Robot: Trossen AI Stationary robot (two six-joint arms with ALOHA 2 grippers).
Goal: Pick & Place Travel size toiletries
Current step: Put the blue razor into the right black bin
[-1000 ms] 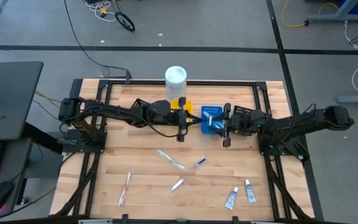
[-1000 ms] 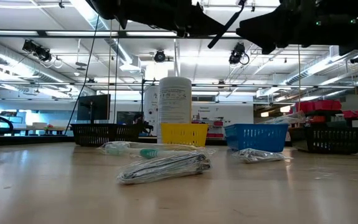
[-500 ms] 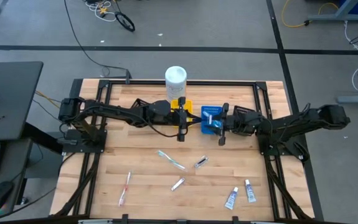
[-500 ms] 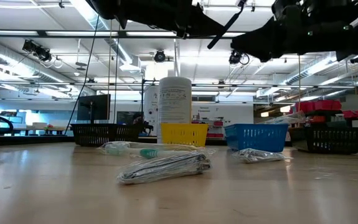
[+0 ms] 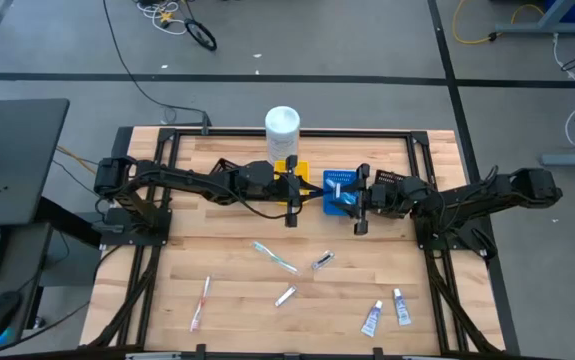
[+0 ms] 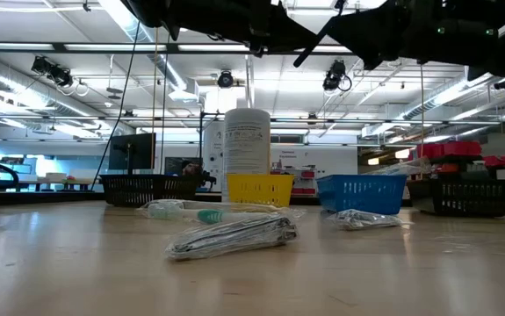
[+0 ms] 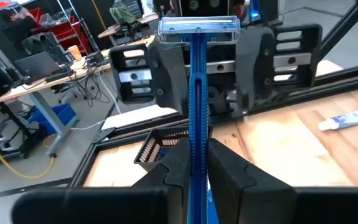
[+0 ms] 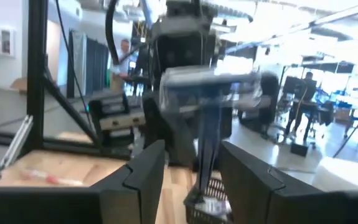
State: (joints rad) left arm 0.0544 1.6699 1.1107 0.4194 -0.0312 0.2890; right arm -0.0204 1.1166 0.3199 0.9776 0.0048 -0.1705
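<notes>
A slim blue plastic razor with a pale, clear-capped head point(image 7: 197, 93) stands upright between the left gripper's point(image 7: 194, 165) two dark fingers, which are clamped on its handle. In the high view that gripper point(image 5: 292, 200) is raised over the table's middle, between the small yellow plastic basket point(image 5: 292, 168) and the small blue plastic basket point(image 5: 339, 190). The right gripper point(image 5: 360, 208) faces it from just beside the blue basket, its fingers point(image 8: 138, 177) standing apart with the razor's handle between them; in its own wrist view the razor point(image 8: 210, 118) shows only as a smear.

The other toiletries lie loose on the near half of the light wooden slatted table point(image 5: 227, 260): a wrapped light-blue toothbrush point(image 5: 275, 257), two silvery sachets point(image 5: 322, 261) point(image 5: 285, 295), a pink toothbrush point(image 5: 201, 302) and two small white tubes with blue print point(image 5: 371, 318) point(image 5: 401, 306). What lies inside the blue basket cannot be made out.

A tall white cylindrical container point(image 5: 282, 128) stands at the far edge behind the yellow basket, and a black mesh basket point(image 5: 392, 182) is half hidden under the right arm. Around the table are a grey floor with cables and, on the left, a dark desk point(image 5: 7, 160). The low view looks into a bright workshop with strip lights; both arms are cut off at its upper edge.
</notes>
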